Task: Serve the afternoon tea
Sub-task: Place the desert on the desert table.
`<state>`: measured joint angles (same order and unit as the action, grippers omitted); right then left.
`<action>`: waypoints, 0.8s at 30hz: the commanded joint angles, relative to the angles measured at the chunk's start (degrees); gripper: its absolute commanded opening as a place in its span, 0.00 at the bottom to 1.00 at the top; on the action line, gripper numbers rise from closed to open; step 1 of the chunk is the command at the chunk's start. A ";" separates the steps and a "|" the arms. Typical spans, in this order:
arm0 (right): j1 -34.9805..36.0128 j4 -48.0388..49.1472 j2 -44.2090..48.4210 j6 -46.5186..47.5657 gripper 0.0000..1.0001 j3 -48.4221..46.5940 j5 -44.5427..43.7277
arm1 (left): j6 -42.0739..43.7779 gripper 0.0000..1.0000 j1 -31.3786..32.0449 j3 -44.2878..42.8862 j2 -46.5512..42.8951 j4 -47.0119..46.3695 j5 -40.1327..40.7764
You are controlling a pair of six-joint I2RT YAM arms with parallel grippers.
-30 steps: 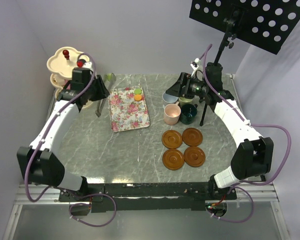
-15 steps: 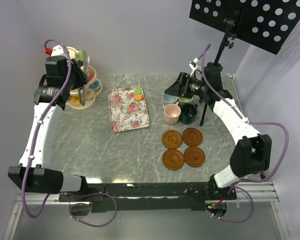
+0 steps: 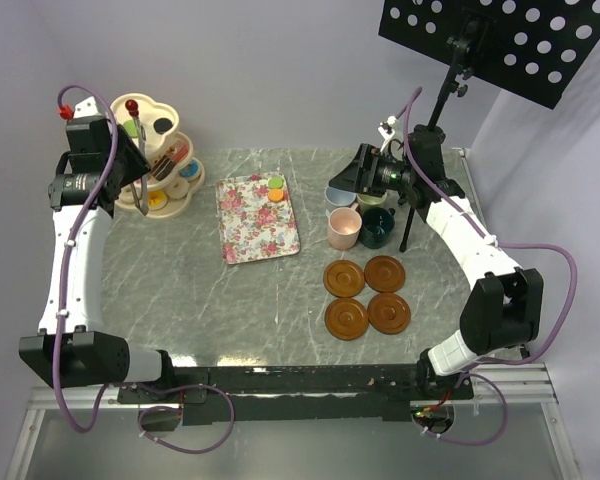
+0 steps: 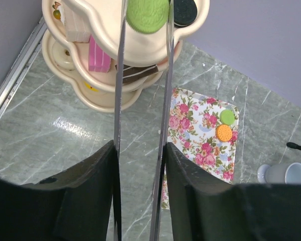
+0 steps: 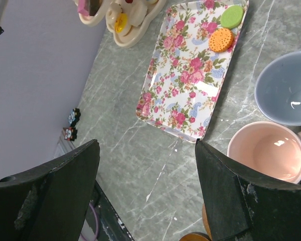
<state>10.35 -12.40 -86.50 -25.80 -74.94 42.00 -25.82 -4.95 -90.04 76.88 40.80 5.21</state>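
Observation:
My left gripper (image 4: 139,150) is shut on the metal tongs (image 4: 118,100). The tongs' tips pinch a green macaron (image 4: 148,15) over the top tier of the cream stand (image 3: 165,150), which holds several small cakes. A green macaron (image 3: 276,182) and an orange one (image 3: 276,194) lie on the floral tray (image 3: 255,225). My right gripper (image 5: 146,145) is open and empty, above the table beside the light blue mug (image 5: 286,90) and pink mug (image 5: 268,150). The light green mug (image 3: 370,203) and dark green mug (image 3: 377,227) stand next to them. Brown saucers (image 3: 346,318) lie in front.
A black stand pole (image 3: 410,215) rises just right of the mugs, with a dotted black board overhead. Purple walls close in the left and back. The table's left metal rail (image 4: 15,75) runs beside the tiered stand.
My left arm has swung left and risen from beside the tray to the tiered stand, carrying the tongs. The right arm has not moved.

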 commanded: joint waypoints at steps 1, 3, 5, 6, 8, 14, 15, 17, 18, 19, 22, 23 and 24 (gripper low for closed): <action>-0.33 2.91 -0.25 -0.13 0.83 -2.67 0.89 | -0.37 0.48 -0.50 -0.84 0.11 -0.89 -1.43; -0.33 2.82 -0.25 -0.21 0.83 -2.67 0.81 | -0.19 0.50 -0.59 -0.93 0.02 -1.07 -1.61; -0.33 2.91 -0.34 -0.13 0.83 -2.67 0.80 | -0.10 0.52 -0.68 -1.36 0.28 -0.98 -1.78; -0.33 2.82 -0.42 -0.13 0.83 -2.67 0.80 | -0.02 0.52 -0.76 -1.54 0.37 -0.98 -1.79; -0.33 2.91 -0.43 -0.13 0.83 -2.76 0.80 | -0.02 0.54 -0.76 -1.63 0.29 -1.16 -1.96; -0.33 2.74 -0.60 -0.13 0.83 -2.76 0.89 | -0.01 0.52 -0.76 -1.81 0.02 -0.80 -2.05; -0.33 2.74 -0.51 -0.13 0.83 -2.76 0.89 | -0.10 0.50 -0.76 -1.46 -0.59 -1.59 -2.22; -0.33 2.82 -0.51 -0.04 0.83 -2.67 0.89 | 0.68 0.48 -0.59 -0.32 -2.17 -3.70 -3.36; -0.33 2.74 -0.60 -0.04 0.83 -2.67 0.89 | 1.12 0.47 -0.50 -0.14 -2.87 -4.49 -4.06; -0.33 2.74 -0.60 -0.04 0.83 -2.76 0.89 | 1.56 0.47 -0.06 -0.05 -3.14 -4.93 -4.24; -0.33 2.74 -0.78 -0.04 0.83 -2.85 0.89 | 3.06 0.47 3.44 -0.31 -3.84 -5.38 -3.38; -0.33 2.74 -0.86 -0.04 0.83 -2.93 0.89 | 3.58 0.47 4.50 -0.49 -3.84 -5.20 -2.15; -0.42 2.65 -0.86 -0.04 0.83 -3.02 0.81 | 3.94 0.47 7.90 -0.84 -3.67 -5.03 -0.83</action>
<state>10.35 -12.40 -87.35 -25.91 -75.00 42.09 -24.43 -3.38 -89.78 75.83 39.55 2.98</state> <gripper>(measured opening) 0.831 0.474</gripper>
